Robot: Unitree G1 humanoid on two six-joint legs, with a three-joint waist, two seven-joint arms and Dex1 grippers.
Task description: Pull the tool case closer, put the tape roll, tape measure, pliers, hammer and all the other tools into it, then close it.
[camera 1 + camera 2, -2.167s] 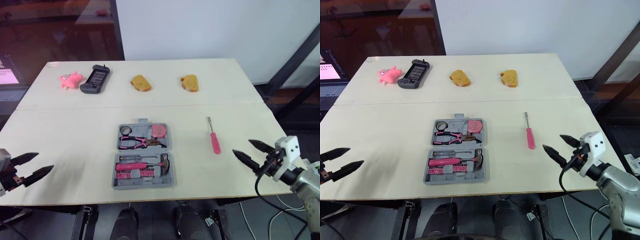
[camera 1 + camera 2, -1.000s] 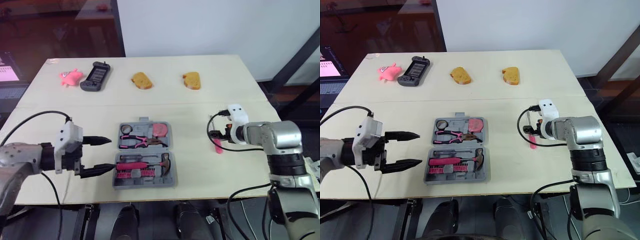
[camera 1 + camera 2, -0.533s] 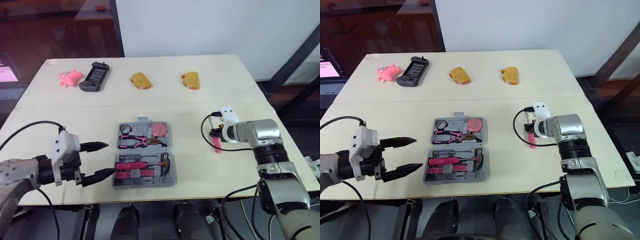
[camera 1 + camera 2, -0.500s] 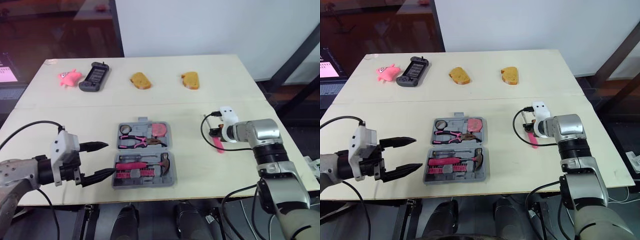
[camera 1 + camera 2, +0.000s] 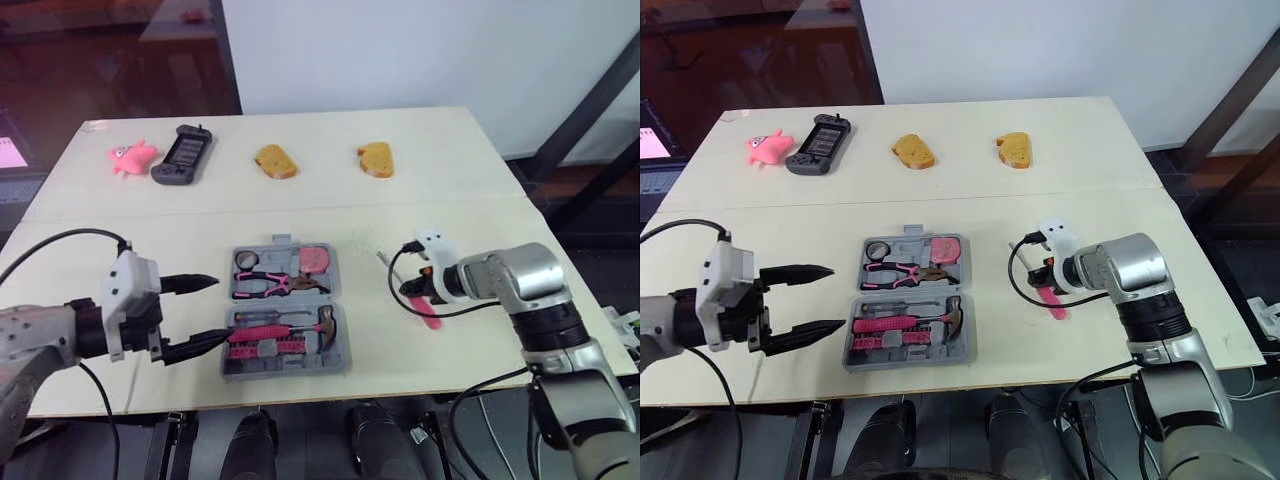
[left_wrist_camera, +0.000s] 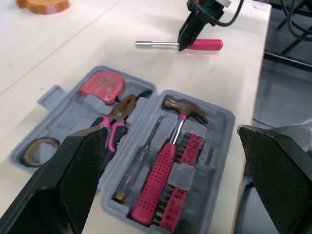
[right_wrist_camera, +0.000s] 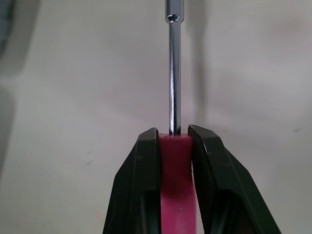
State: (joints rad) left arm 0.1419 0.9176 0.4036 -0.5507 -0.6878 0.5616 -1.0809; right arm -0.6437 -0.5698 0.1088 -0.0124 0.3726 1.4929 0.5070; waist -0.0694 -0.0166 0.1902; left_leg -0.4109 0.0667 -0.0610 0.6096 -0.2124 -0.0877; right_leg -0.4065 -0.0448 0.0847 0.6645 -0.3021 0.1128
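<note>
The grey tool case (image 5: 285, 352) lies open at the table's middle. It holds the tape roll (image 5: 248, 260), pink tape measure (image 5: 314, 259), pliers (image 5: 268, 284), hammer (image 5: 292, 327) and a row of bits. A pink-handled screwdriver (image 5: 428, 312) lies right of the case, its metal shaft angled toward the case's far corner. My right gripper (image 7: 173, 141) is shut on the handle's shaft end. My left gripper (image 5: 218, 309) is open just left of the case, its fingers (image 6: 73, 185) pointing at it with nothing between them.
Along the far edge sit a pink toy (image 5: 130, 157), a black handheld device (image 5: 180, 155) and two bread pieces (image 5: 273, 161) (image 5: 376, 159). A seam (image 5: 560, 205) crosses the table behind the case. Bare tabletop surrounds the case.
My right gripper has closed on the screwdriver's handle and swung it, so the shaft now points toward the case. The left gripper stays open beside the case.
</note>
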